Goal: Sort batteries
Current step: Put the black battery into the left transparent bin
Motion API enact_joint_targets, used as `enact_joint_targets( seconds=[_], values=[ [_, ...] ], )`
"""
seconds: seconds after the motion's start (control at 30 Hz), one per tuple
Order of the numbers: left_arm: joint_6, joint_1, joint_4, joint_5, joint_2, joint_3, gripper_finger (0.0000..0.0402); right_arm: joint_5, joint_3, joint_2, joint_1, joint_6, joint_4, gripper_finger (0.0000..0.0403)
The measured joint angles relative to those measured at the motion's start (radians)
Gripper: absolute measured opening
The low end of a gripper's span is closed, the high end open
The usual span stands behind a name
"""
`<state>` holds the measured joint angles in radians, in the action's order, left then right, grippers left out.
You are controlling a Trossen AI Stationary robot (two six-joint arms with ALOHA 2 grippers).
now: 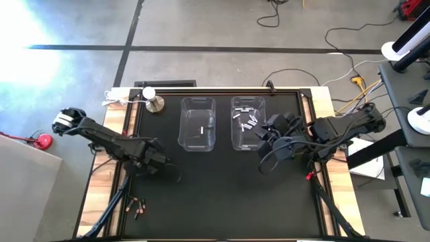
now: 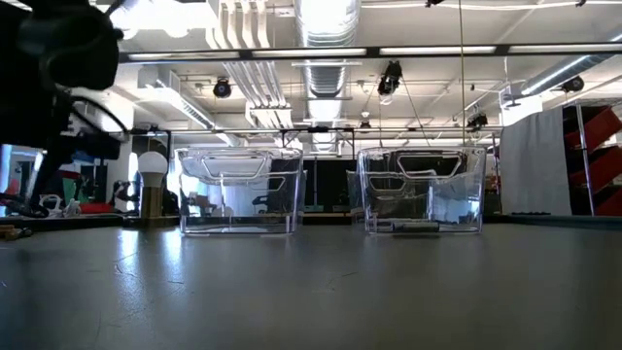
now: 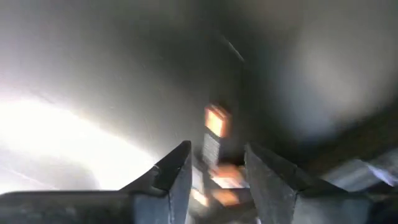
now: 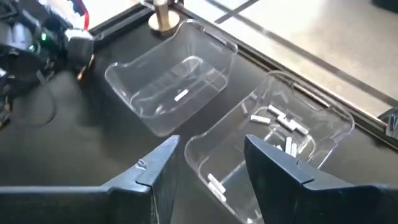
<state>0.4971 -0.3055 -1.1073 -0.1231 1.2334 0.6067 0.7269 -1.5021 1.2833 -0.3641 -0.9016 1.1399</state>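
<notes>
1. The left gripper (image 3: 214, 171) is open and empty above the black mat (image 1: 222, 195).
2. The right gripper (image 4: 208, 165), fingers apart, is hovering over the right bin (image 1: 247, 124) of white batteries (image 1: 247, 119).
3. Next, picking up a copper-reddish battery seems likely.

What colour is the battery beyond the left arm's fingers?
Copper-orange with a dark middle band, the battery lies on the mat beyond the left tool's fingers. Best seen in the left wrist view.

Overhead ceiling lights (image 2: 321, 19) glare in the low view, sheening the dark bench (image 2: 321, 282); a washed-out bright patch burns the floor (image 1: 40, 27) in the high view; the left wrist view is heavily blurred, half white glare, half shadow.
</notes>
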Motion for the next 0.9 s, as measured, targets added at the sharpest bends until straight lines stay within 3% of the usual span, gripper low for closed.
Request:
enact_joint_targets(
  seconds=[0.23,0.9],
  values=[
    [0.030,0.009,0.058,-0.014,0.011,-0.028,0.0145,0.017,-0.006,0.006,0.002,-0.032,-0.032,0.0176],
    [0.066,0.058,0.158,0.010,0.175,-0.044,0.0104,-0.012,-0.009,0.080,0.000,-0.121,-0.109,0.0167]
  ],
)
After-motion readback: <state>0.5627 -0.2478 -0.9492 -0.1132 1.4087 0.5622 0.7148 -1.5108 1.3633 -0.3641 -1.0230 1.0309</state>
